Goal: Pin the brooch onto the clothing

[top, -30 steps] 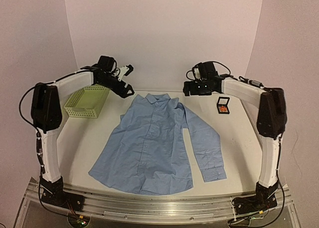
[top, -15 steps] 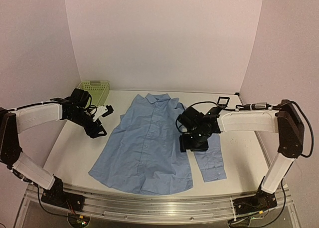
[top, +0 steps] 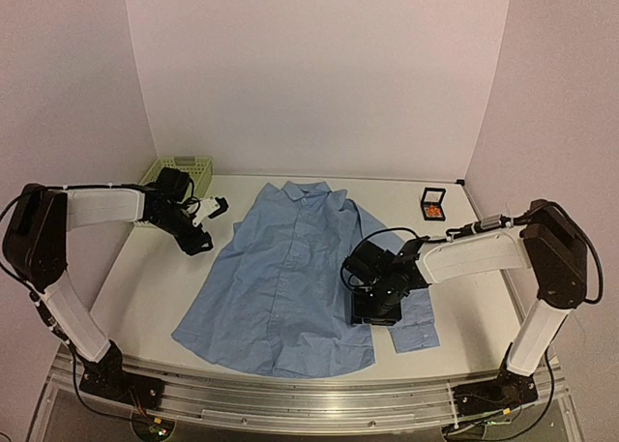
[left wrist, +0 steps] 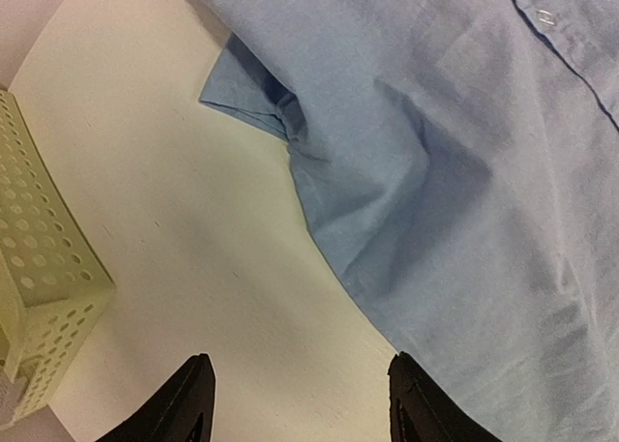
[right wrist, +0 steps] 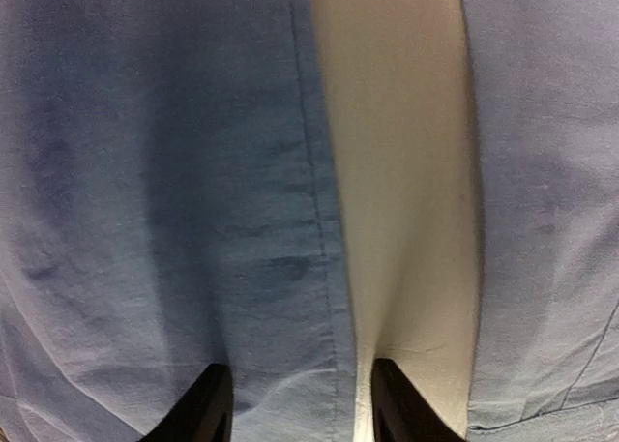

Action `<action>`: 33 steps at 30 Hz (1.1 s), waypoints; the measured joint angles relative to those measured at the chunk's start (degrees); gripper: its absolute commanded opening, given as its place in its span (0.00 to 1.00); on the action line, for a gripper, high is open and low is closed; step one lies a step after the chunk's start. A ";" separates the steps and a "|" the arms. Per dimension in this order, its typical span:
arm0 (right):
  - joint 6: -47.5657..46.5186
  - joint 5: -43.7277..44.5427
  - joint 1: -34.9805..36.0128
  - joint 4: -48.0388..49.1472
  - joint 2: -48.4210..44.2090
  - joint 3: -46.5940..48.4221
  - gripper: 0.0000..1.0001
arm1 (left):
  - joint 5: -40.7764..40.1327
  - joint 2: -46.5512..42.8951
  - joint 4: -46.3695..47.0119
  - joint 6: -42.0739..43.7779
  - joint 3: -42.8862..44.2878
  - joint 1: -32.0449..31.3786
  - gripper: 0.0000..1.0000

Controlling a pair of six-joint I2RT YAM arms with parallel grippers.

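Note:
The clothing, a light blue shirt (top: 290, 278), lies spread flat on the table. The brooch (top: 433, 211) is a small orange speck inside a black square box at the back right, far from both grippers. My left gripper (top: 200, 241) hangs open over bare table just left of the shirt (left wrist: 464, 171), with nothing between its fingers (left wrist: 189, 408). My right gripper (top: 372, 311) is low over the shirt's right side, beside the sleeve. In the right wrist view its jaws (right wrist: 300, 408) stand apart with the shirt's side hem (right wrist: 319, 220) running between them.
A pale green perforated basket (top: 184, 167) stands at the back left, close to the left arm, and shows at the left edge of the left wrist view as basket (left wrist: 39, 287). A strip of cream table (right wrist: 406, 171) separates the shirt's body from its sleeve.
Both arms came down from the back. The left gripper has shifted back toward the basket; the right has slid nearer along the shirt's side. Both pairs of jaws have narrowed.

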 measured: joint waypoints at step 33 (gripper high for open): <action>-7.56 0.58 -9.92 -3.98 -5.73 -2.07 0.00 | 8.88 31.20 2.08 7.50 26.97 -2.03 0.55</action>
